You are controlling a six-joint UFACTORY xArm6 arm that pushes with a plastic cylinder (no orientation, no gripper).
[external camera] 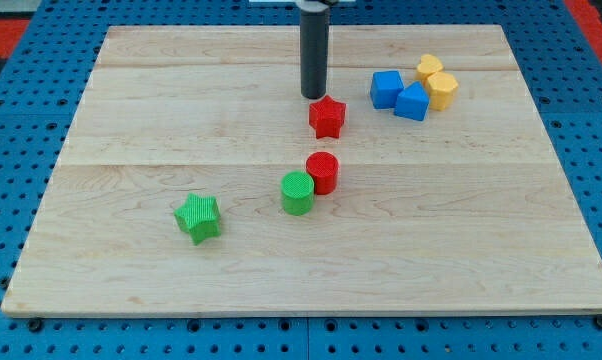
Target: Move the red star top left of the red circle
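Wooden board (131,80), pale, 3 planks, filling most of view; blue pegboard (11,120) around it.

Dark rod coming down from 12 o'clock edge, upright; my tip (313,97) set on board just behind red star, at star's 11 o'clock, touching or very nearly so; cannot tell which. Plain rod end, no jaws, holding nothing.

Blocks, larger cluster first:
- 2 blue blocks (399,95), blocky shape, exact form unclear, side by side at 2 o'clock of board centre, touching or almost.
- 2 yellow blocks (437,80), one a heart, one a hexagon, just at 2 o'clock of blue pair, pressed close.
- Green star (198,217), alone at 7 o'clock of centre, well apart from rest.
- Green circle (298,192), just at 8 o'clock of red circle, touching it.
- Red circle (322,172), near board centre.
- Red star (327,117), at 12 o'clock of red circle, a shade toward 1 o'clock, near but apart.

Progress, as judged: star already above circle, so vertical part done or close. Left part not yet done; star sits marginally on wrong side. Remaining: nudge star toward 9 o'clock until resting at 10–11 o'clock of circle. Tip now on star's upper-left, poor side for that push; likely needs repositioning to star's 3 o'clock face first. Risk: downward shove driving star into red circle.
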